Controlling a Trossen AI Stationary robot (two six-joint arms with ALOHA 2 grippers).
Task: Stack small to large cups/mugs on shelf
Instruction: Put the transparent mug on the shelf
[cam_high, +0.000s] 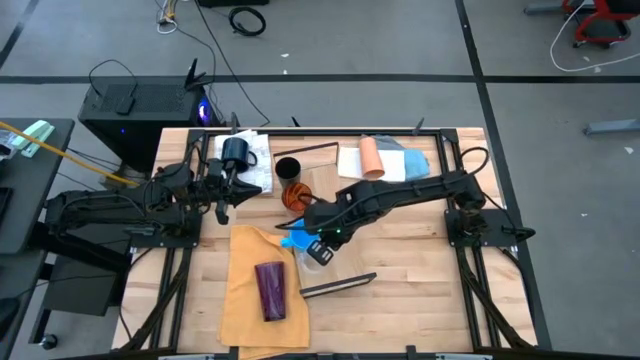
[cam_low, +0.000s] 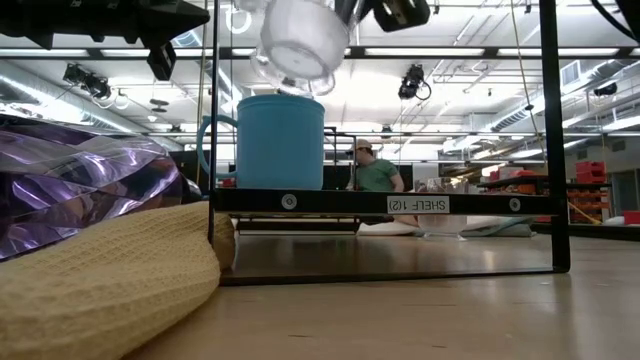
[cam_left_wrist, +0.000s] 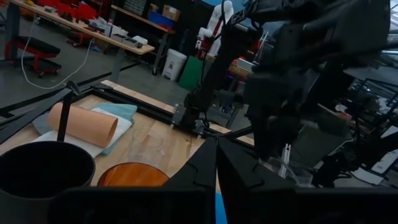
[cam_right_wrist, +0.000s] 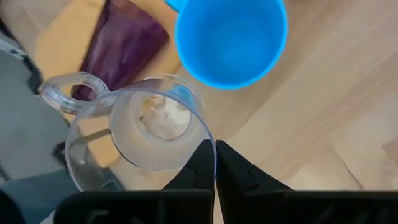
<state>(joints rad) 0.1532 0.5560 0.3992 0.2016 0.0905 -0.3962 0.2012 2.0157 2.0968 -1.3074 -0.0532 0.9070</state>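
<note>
Above shelf (cam_low: 400, 203): right tool (cam_right_wrist: 214, 163) pinches clear mug (cam_right_wrist: 140, 134) by rim, hovering beside blue mug (cam_right_wrist: 231, 38).
Left tool (cam_left_wrist: 216, 168): fingers together, idle near black cup (cam_left_wrist: 40, 174).
Risk: thin rim grip may slip, dropping mug off-centre.

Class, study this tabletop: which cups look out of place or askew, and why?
Two cups lie toppled: the purple tumbler on its side on the yellow cloth, and the peach cup on its side on the folded cloths. The right tool holds a clear mug above the blue mug.
</note>
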